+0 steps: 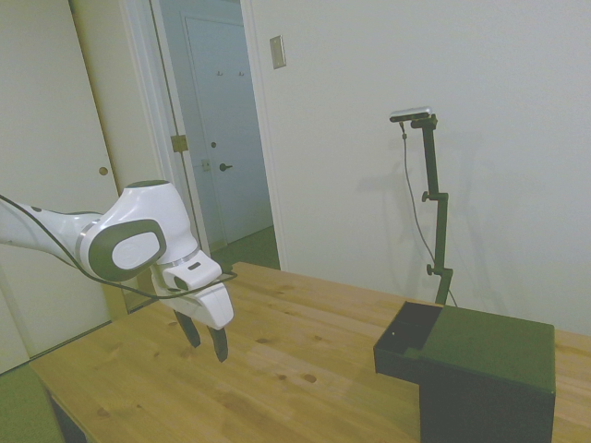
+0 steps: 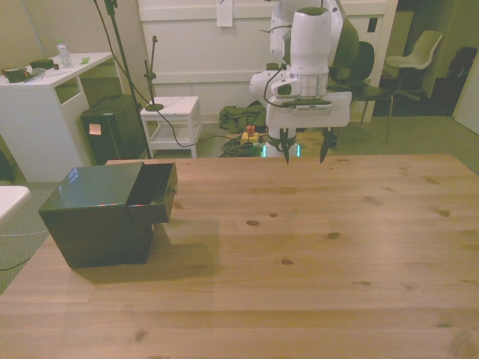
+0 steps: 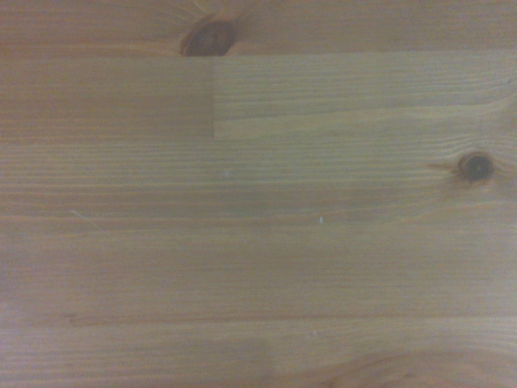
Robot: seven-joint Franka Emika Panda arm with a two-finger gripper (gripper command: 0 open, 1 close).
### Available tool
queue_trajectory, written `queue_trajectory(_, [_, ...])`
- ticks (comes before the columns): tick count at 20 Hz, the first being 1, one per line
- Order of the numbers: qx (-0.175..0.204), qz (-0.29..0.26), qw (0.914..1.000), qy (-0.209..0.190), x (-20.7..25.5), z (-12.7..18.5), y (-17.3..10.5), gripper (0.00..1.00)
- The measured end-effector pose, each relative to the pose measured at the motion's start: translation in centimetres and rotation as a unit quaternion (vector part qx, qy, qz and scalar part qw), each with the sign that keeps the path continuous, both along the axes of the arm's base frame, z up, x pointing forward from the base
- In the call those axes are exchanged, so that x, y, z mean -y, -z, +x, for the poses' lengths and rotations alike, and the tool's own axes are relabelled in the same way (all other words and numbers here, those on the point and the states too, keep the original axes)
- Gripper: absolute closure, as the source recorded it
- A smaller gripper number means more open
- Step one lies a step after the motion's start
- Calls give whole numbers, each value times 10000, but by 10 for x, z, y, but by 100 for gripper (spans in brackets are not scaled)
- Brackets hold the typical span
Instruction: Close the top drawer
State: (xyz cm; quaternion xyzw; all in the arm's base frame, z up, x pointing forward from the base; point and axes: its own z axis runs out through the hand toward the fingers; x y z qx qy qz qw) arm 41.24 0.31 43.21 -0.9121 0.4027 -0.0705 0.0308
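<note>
The top drawer (image 2: 152, 193) stands pulled partway out of the cabinet (image 2: 93, 224), its plain front sticking out toward the front view's right and casting a shadow down the cabinet's lower face. In the side view the drawer (image 1: 411, 343) juts from the cabinet (image 1: 489, 369) toward the arm, its dark inside open to the top. The cabinet sits on the table (image 2: 299, 269) near the edge at the front view's left.

The gripper (image 2: 305, 155) hangs above the table's far edge, well apart from the drawer, pointing down, with its two fingers spread wide and nothing between them. In the side view the gripper (image 1: 207, 340) hovers clear of the wood. The wrist view shows only bare table planks (image 3: 258, 242) with two dark knots.
</note>
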Motion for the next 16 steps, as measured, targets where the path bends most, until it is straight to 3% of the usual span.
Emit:
queue_trajectory(4, [18,-123,9998,121,8,3,-2,0])
queue_trajectory(9, [390,-395,9937,969,62,32,-22,0])
queue_trajectory(12, [554,-583,9822,1695,109,51,-25,0])
queue_trajectory(16, [727,-834,9586,2623,166,73,-20,0])
